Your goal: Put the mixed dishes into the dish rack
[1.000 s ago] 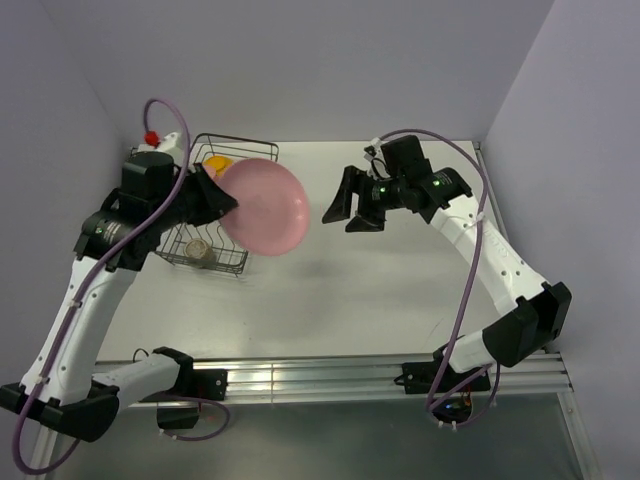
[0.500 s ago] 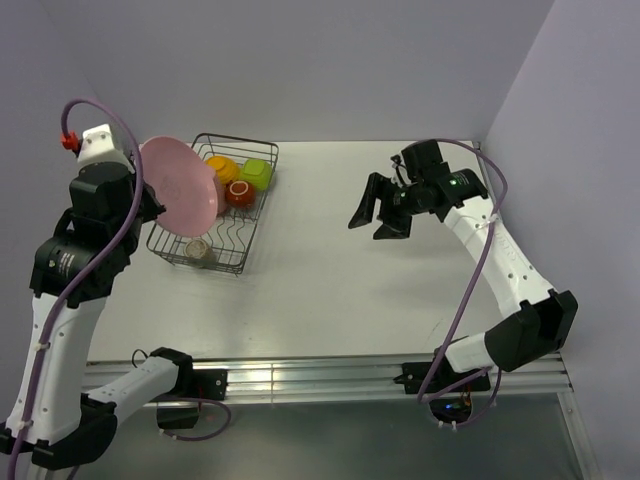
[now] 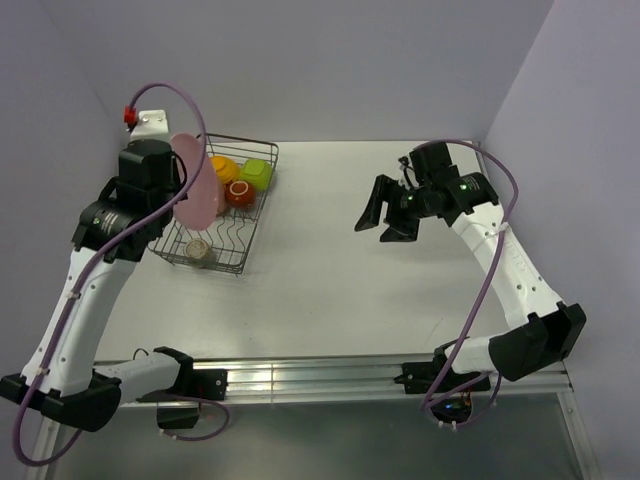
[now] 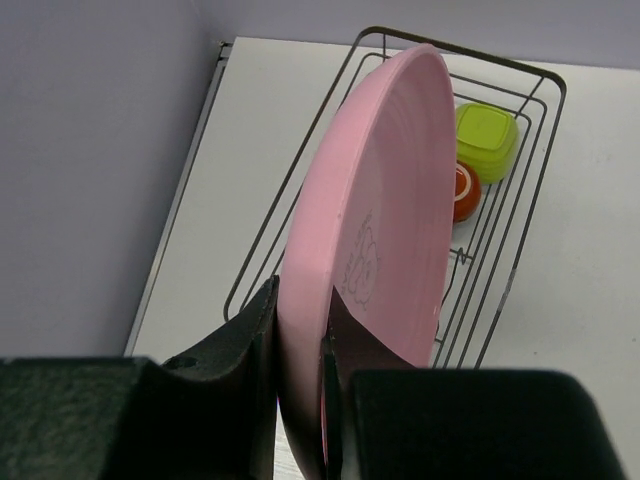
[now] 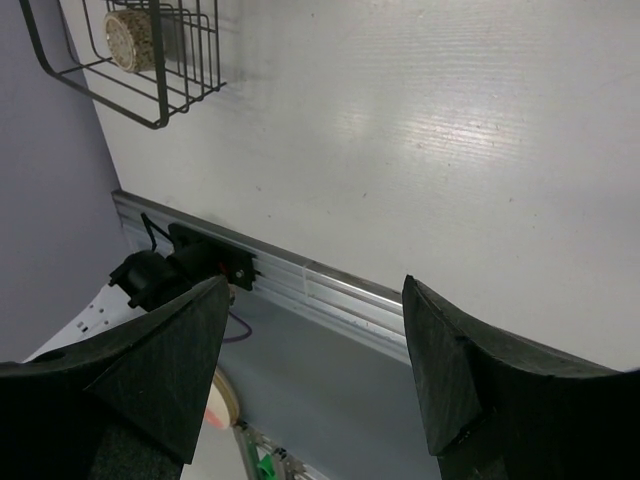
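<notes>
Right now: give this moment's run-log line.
left fingers: shut on pink plate, upright over dish rack | right fingers: open, empty | in rack: orange-yellow bowl, green bowl, red mug, grey-brown dish

Overhead view. The left pincer (image 3: 176, 200), largely hidden under its own wrist, holds the pink plate (image 3: 197, 182) on edge, tilted, above the left side of the dish rack (image 3: 238, 262). The rack stands at the far left of the counter (image 3: 330, 280). At its far end lie an orange-yellow bowl (image 3: 222, 167) and a yellow-green bowl (image 3: 257, 174) side by side, with a red-brown mug (image 3: 239, 192) just in front of them. A grey-brown dish (image 3: 198, 250) sits at the near end. The right pincer (image 3: 385, 214), jaws spread and holding nothing, hangs over bare counter, well apart from the rack.
</notes>
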Tool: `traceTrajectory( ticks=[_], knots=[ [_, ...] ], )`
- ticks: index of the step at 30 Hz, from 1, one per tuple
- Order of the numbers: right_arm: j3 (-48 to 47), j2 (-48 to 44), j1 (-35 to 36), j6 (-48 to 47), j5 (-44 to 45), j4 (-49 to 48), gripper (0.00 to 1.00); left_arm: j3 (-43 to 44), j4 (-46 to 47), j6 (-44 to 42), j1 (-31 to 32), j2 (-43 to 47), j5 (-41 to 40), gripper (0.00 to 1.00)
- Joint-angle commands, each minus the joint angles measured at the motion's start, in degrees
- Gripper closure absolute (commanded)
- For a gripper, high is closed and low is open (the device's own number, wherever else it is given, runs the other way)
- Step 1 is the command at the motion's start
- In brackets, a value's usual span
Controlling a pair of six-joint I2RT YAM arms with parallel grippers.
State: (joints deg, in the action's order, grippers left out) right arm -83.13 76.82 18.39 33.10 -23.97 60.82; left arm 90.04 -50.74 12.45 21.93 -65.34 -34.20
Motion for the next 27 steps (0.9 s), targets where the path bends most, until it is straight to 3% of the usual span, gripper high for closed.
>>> traceTrajectory(
  ticks=[1,9,27],
  knots=[
    [-0.1,-2.55,-0.64,-1.2,0.94,1.14,0.23,-1.79,7.49,-7.87,0.48,-1.54,2.72,1.0],
    [2.71,-4.22,-1.69,-1.55,1.03,1.76,0.23,-8.03,12.06,-11.83,0.57,-2.51,6.07,1.0],
    [4.21,-4.66,-2.48,-1.29,0.32,2.29,0.24,-13.4,18.92,-17.2,0.57,-7.69,7.47,1.0]
  ],
)
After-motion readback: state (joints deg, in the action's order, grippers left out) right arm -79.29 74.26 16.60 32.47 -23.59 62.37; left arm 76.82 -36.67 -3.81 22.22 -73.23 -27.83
